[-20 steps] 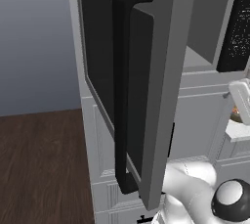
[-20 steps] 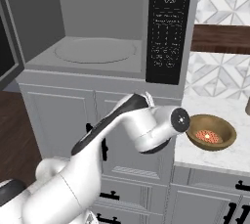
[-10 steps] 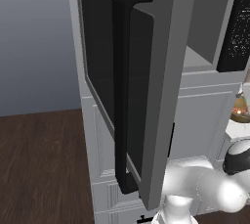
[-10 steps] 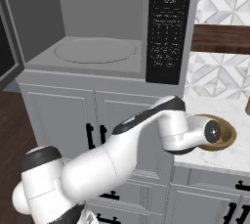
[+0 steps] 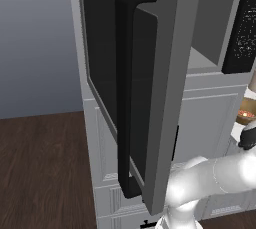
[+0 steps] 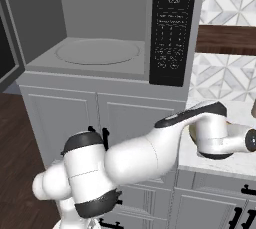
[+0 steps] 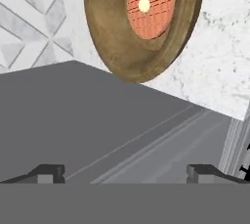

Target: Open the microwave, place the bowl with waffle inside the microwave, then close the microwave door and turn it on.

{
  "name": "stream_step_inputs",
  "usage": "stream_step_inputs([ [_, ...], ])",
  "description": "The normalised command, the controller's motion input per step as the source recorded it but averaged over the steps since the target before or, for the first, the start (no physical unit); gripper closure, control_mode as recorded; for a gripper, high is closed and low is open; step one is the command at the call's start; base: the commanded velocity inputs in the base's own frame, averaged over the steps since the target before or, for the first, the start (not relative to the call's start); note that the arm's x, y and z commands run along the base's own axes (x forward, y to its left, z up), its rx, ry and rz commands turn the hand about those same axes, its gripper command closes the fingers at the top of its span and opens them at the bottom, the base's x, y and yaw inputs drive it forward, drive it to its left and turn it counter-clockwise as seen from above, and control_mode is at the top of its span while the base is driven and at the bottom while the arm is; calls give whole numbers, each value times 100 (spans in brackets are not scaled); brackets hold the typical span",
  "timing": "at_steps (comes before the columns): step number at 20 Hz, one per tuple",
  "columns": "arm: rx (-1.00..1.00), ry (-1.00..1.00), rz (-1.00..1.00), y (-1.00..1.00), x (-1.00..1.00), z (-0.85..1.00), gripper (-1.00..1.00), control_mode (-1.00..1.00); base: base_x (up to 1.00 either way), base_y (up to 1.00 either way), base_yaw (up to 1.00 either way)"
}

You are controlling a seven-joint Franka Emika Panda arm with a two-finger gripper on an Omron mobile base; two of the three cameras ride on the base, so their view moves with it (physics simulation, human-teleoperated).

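Grey-framed dark-glass microwave door point(image 5: 135, 88) swung wide, cavity empty; arm has swung right over the last sec, wide-open gripper point(image 7: 126, 171) nearing brown wooden waffle bowl point(image 7: 141, 22) top centre of hand view, on white counter, nothing held; grasp next

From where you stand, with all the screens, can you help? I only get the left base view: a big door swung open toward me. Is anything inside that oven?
Observer: No. In the right base view the microwave cavity holds just its bare glass turntable.
Visitor: So where is the food?
Observer: In the hand view, a brown bowl with a waffle sits on the speckled white counter.
Visitor: Has the robot grabbed it?
Observer: Not yet. The pincer is wide open, short of the bowl.
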Motion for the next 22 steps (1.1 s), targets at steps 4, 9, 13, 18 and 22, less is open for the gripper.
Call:
stream_step_inputs([
  [4,11,12,-11,-74,11,-66,-100,-100,0,0,0],
  [9,4,3,-13,-51,34,-50,-100,-100,0,0,0],
  [13,0,7,-18,-26,82,-47,-100,-100,0,0,0],
  [18,0,7,-7,-34,46,-66,-100,-100,0,0,0],
  [22,0,0,0,-35,0,-44,-100,-100,0,0,0],
])
